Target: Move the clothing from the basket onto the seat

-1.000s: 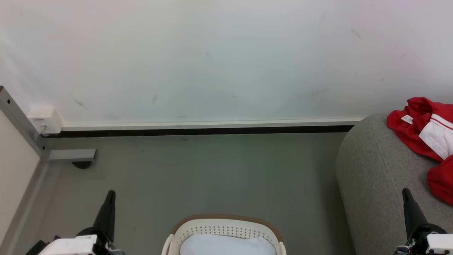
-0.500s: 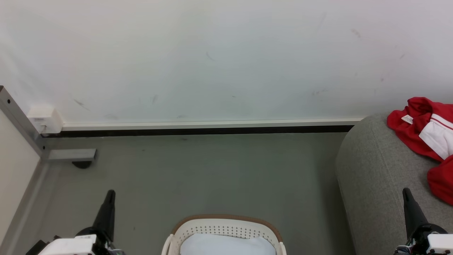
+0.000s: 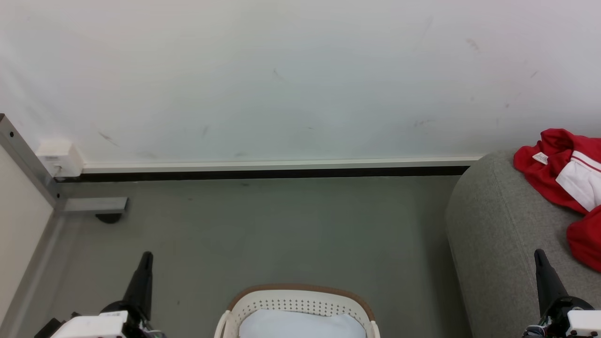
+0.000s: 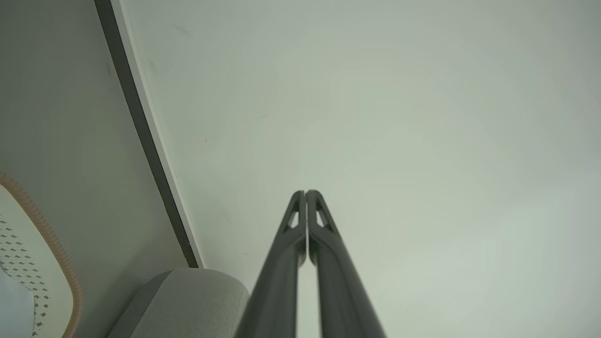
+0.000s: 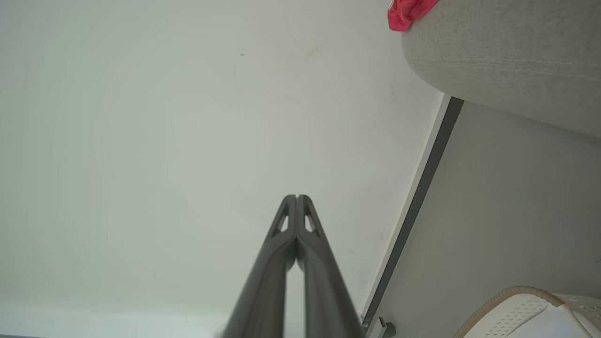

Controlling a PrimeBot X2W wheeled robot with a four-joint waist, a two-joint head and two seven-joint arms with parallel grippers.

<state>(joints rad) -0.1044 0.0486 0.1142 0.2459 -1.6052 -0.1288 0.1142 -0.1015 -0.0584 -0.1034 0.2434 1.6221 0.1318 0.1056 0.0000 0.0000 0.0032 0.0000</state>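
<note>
The red clothing (image 3: 561, 176), with a white panel and a small label, lies on the grey seat (image 3: 497, 234) at the right edge of the head view. A red corner of the clothing (image 5: 406, 13) also peeks over the seat (image 5: 512, 56) in the right wrist view. The cream basket (image 3: 300, 303) with a brown rim stands on the floor at bottom centre, a pale white sheet inside it. My left gripper (image 3: 147, 256) is shut and empty, left of the basket. My right gripper (image 3: 538, 253) is shut and empty, over the seat's front. Both wrist views show the fingertips (image 4: 305, 193) (image 5: 296, 197) pressed together.
A white wall with a baseboard (image 3: 277, 166) runs behind the grey floor. A metal post and bracket (image 3: 91, 205) with a small white box (image 3: 58, 158) stand at the left corner. Open floor lies between the basket and the wall.
</note>
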